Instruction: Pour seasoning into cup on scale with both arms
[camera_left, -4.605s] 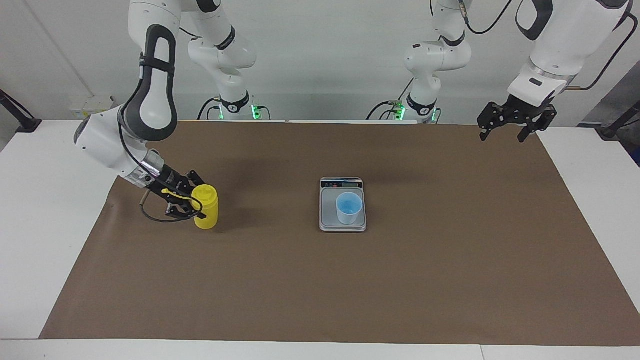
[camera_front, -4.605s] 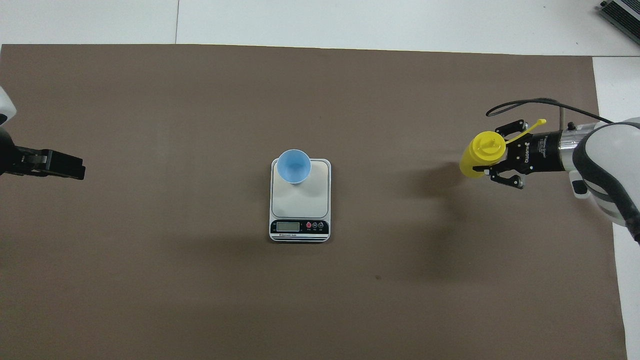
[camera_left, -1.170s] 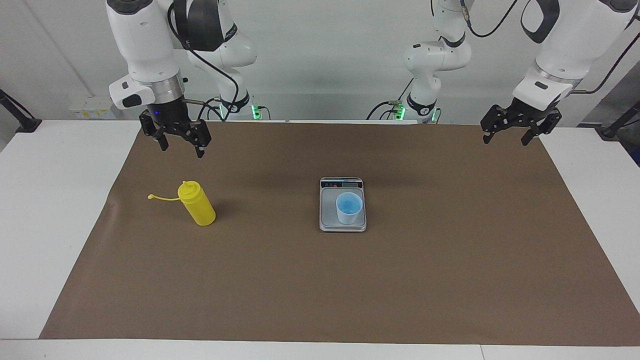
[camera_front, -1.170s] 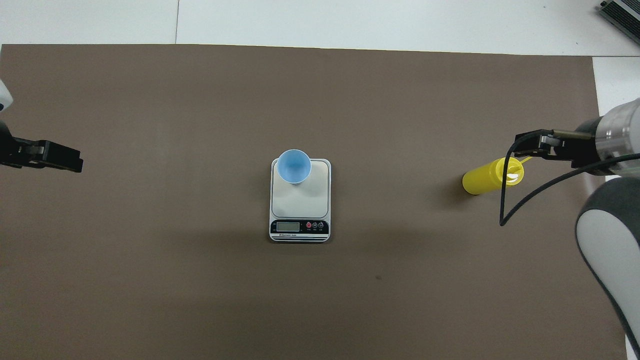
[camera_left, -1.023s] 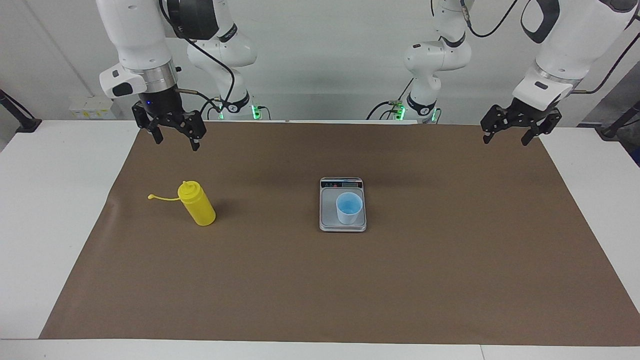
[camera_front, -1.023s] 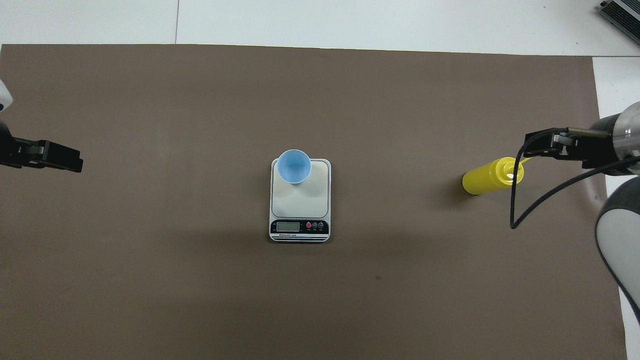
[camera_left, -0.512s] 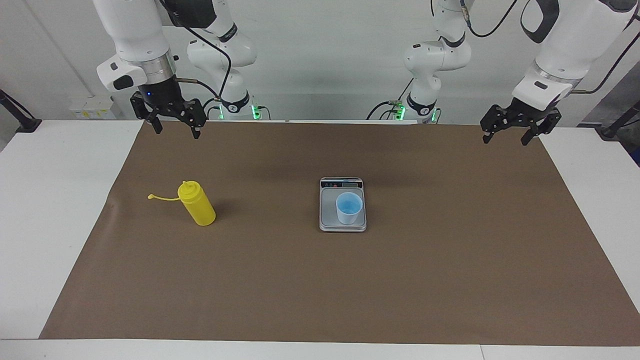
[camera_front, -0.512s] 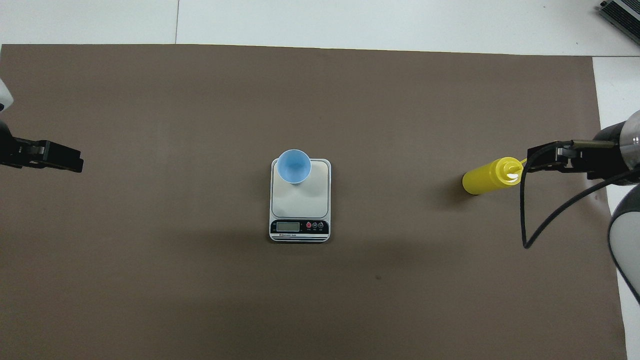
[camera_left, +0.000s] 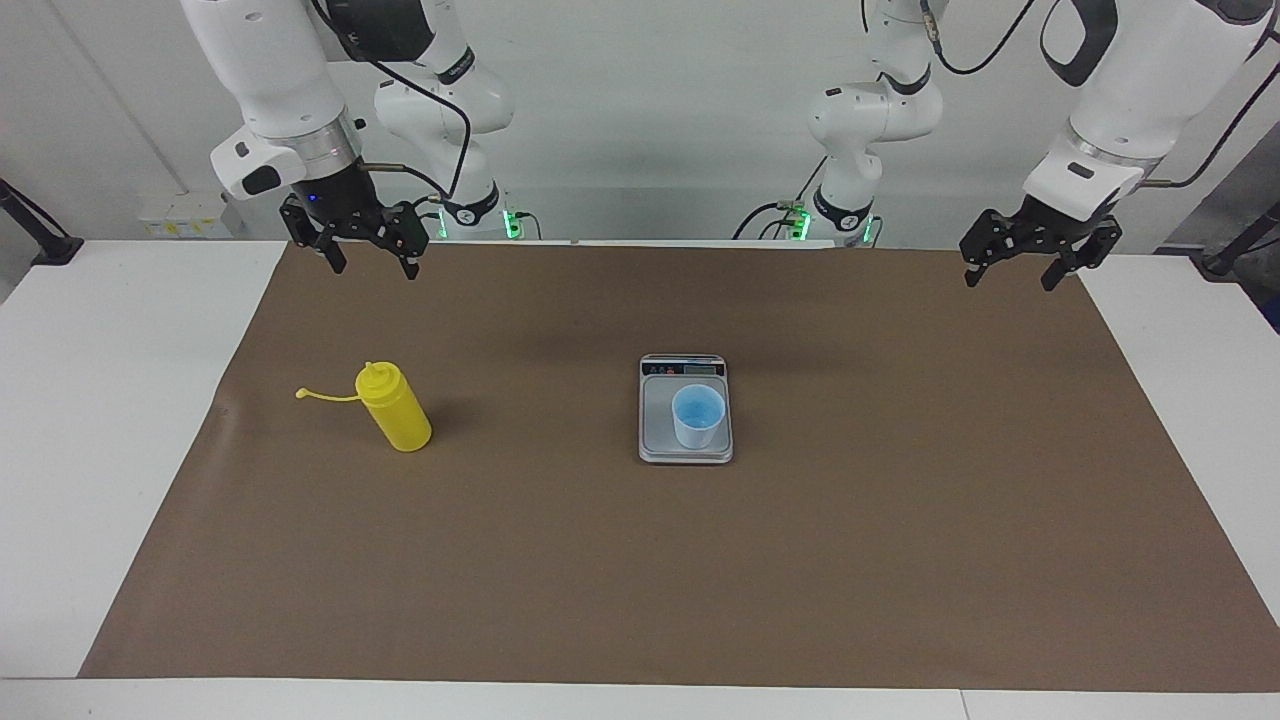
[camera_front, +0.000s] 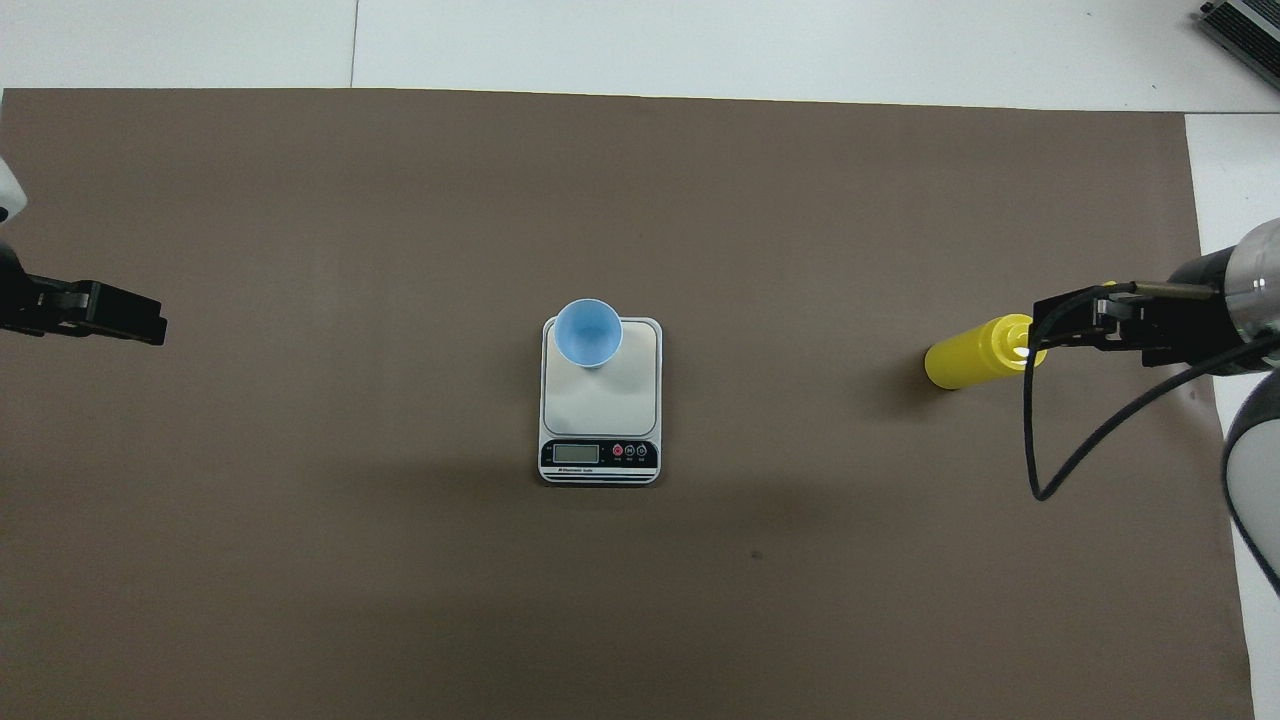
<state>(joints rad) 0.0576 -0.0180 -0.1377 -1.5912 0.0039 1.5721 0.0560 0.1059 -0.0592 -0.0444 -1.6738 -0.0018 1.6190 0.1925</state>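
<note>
While the seasoning (camera_left: 394, 407) stood free at frame left, the cup (camera_left: 697, 415) sat on the scale (camera_left: 686, 451) mid-frame, probably for weighing; right gripper (camera_left: 366, 256) and left gripper (camera_left: 1015, 265) hung spread and empty at the upper corners.

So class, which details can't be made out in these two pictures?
- Grey kitchen scale: display reading, too small in both views.
- Light-blue plastic cup: contents, not discernible in either view.
- Yellow squeeze bottle: nozzle covered overhead by the raised right gripper.
- Left gripper: cut by the overhead edge.

High facing view toward both robots, steep overhead view from their end, brown mat (camera_left: 640, 560) shared.
</note>
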